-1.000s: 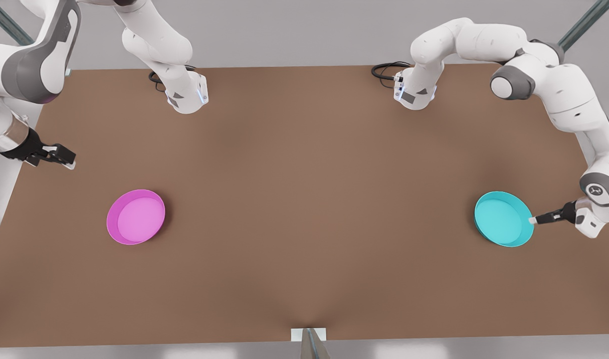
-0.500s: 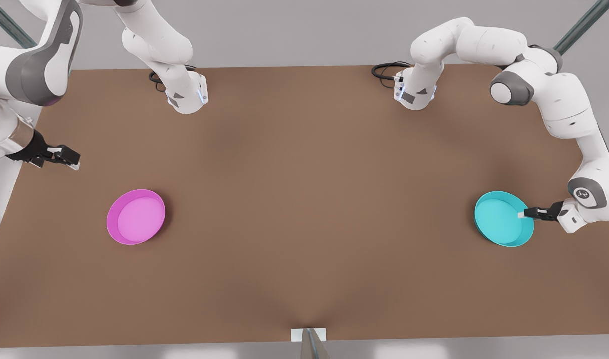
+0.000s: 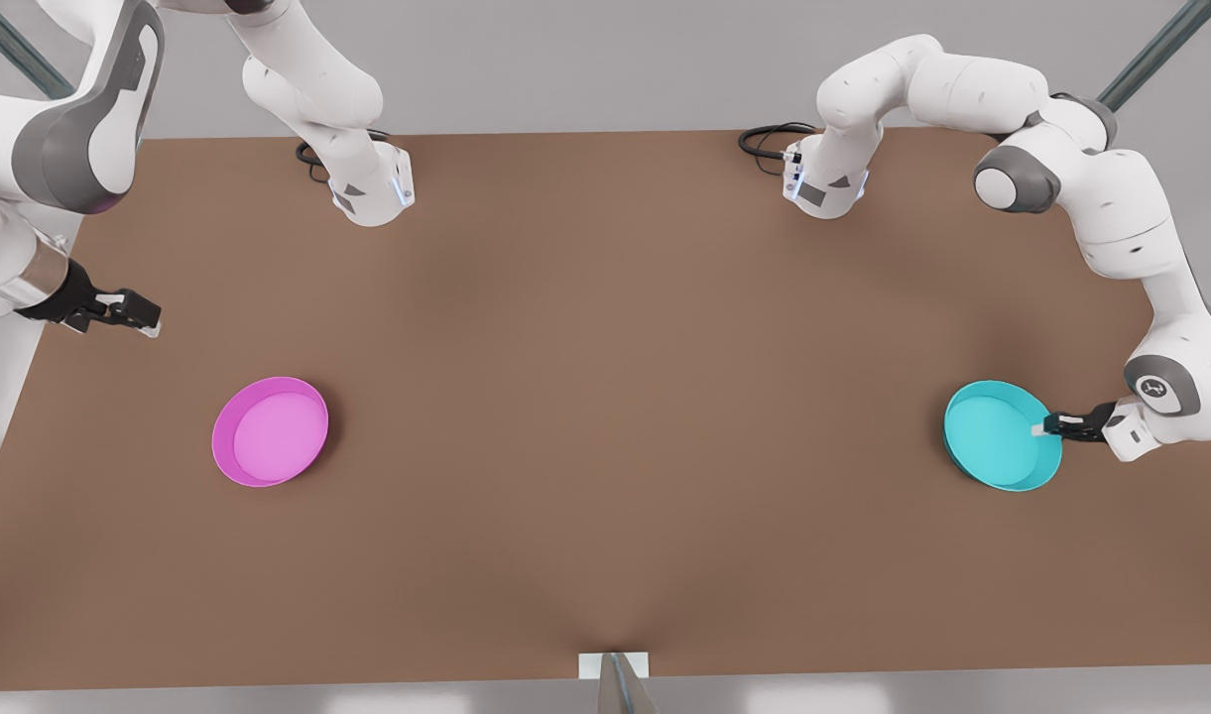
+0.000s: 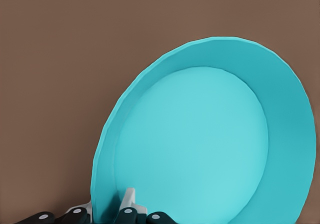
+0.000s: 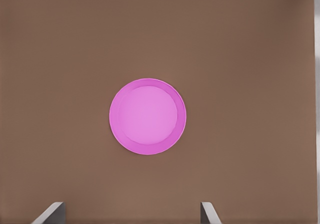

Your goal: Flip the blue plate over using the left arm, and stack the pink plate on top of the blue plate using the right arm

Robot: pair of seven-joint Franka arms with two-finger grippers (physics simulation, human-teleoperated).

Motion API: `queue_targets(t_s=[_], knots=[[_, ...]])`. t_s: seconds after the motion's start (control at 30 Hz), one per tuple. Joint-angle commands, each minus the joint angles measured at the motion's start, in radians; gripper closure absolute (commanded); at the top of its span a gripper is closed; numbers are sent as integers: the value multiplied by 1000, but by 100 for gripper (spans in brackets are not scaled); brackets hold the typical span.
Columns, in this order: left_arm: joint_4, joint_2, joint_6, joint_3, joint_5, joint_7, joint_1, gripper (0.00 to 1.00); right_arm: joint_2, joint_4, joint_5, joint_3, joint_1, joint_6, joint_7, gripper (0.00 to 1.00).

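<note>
Blue plate [image 3: 997, 436] upright, table's right; pink plate [image 3: 270, 431] upright, left.

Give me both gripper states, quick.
Left gripper: fingers straddle the blue plate rim, shut on it.
Right gripper: open, holding nothing, waiting apart from the pink plate.

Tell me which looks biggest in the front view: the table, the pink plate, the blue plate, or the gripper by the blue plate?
1. The table, by far.
2. The pink plate and the blue plate look the same size, so they tie.
3. The left gripper, straddling the blue plate's rim, looks smallest.
</note>
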Motion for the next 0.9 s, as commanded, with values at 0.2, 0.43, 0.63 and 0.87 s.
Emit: queue_targets(t_s=[0.2,0.43,0.63,0.87], knots=[[2,-5,2,0,0,35,0,79,0,0,1,1,-1,-2,-2,0],[4,-34,-9,-11,0,-80,-8,79,1,0,1,1,-3,-3,-2,0],[-4,-177,-66,-9,14,-275,-97,79,1,0,1,1,-1,-2,-2,0],[6,-436,-141,0,161,-962,-501,79,1,2,1,1,-1,-2,-4,0]])
